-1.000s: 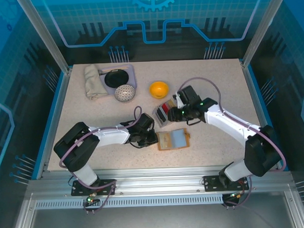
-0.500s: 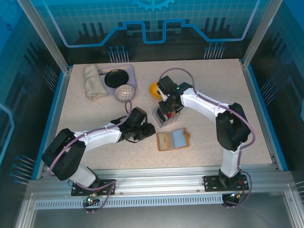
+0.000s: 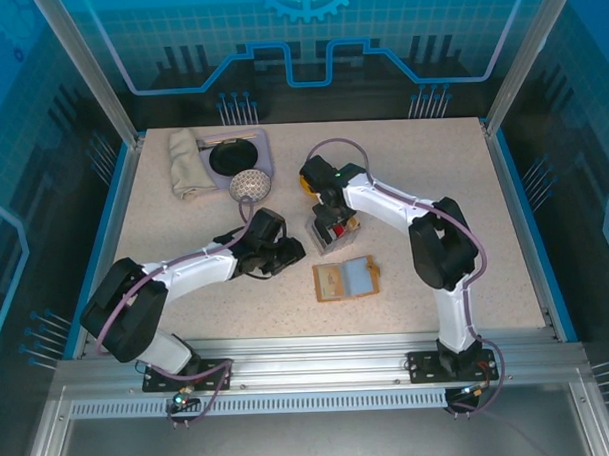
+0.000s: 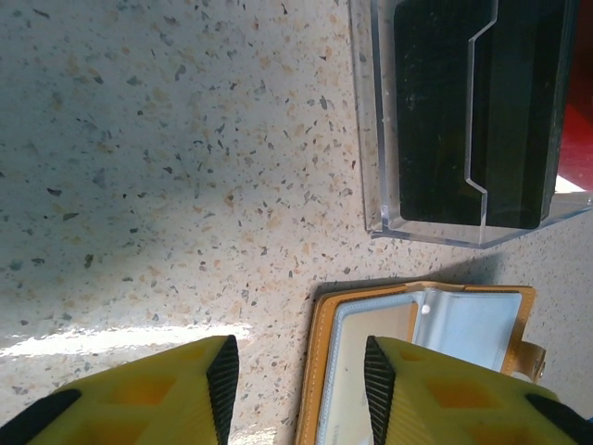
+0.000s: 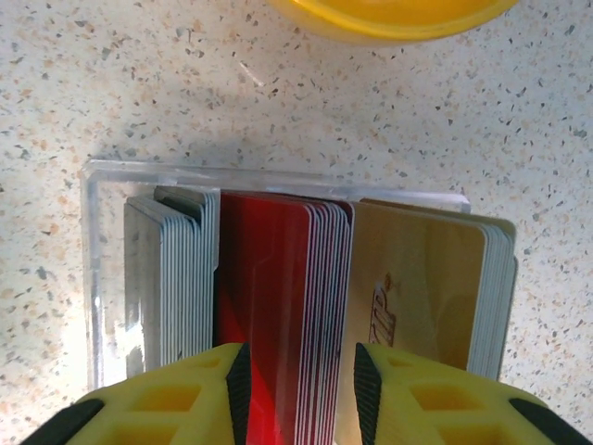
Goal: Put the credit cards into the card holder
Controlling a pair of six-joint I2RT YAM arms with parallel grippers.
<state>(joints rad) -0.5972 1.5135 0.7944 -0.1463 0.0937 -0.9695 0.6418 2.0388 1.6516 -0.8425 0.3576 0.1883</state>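
Credit cards (image 5: 278, 306) stand on edge in a clear box (image 5: 91, 278): grey ones, red ones, then tan ones. The right gripper (image 5: 298, 389) hangs just over the red ones with its yellow fingers apart. I cannot tell if they touch a card. An orange bowl (image 5: 389, 11) sits just past the box. The card holder (image 4: 426, 315) lies open on the table (image 4: 139, 139), near the box. The left gripper (image 4: 301, 389) is by its edge, fingers apart, holding nothing.
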